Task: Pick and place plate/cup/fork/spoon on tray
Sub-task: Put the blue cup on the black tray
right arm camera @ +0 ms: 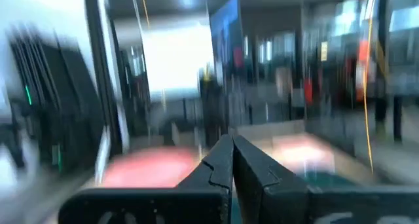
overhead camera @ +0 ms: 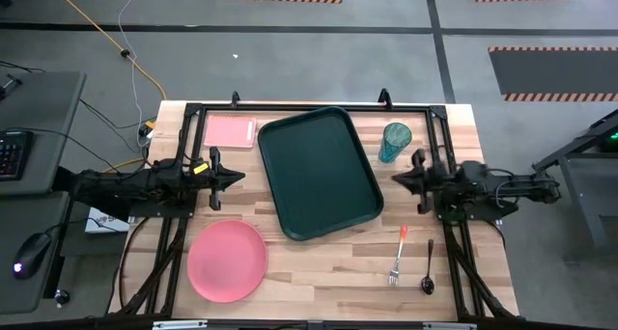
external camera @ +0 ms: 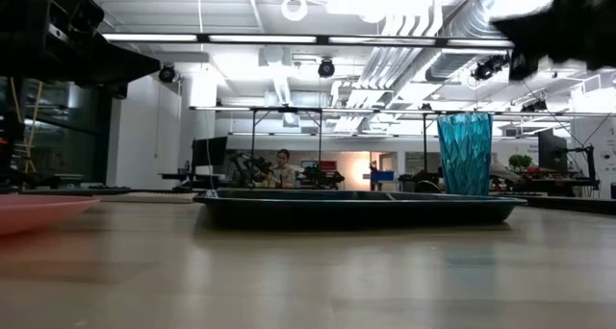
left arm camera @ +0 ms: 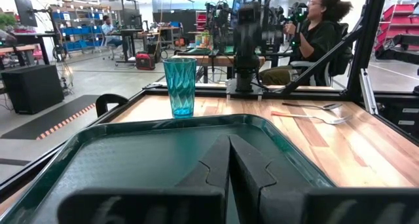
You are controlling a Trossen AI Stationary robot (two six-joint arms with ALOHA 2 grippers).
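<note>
Only overhead and left wrist: fork (overhead camera: pixel 398 257) and spoon (overhead camera: pixel 429 268) beside tray (overhead camera: pixel 319 172).

light wooden butcher-block table (overhead camera: pixel 319 272) with a black metal frame along its edges. lying directly on it: large dark green rectangular plastic tray (overhead camera: pixel 319 171) with raised rim, at centre, slightly skewed; flat pink rectangle (overhead camera: pixel 230 132) at the far left, just beside the tray; translucent teal-green plastic cup (overhead camera: pixel 395 142), upright, near the tray's far right corner; round flat pink plastic plate (overhead camera: pixel 227 260) at the near left; orange-handled fork (overhead camera: pixel 398 255) and dark spoon (overhead camera: pixel 429 266), side by side at the near right.
</note>
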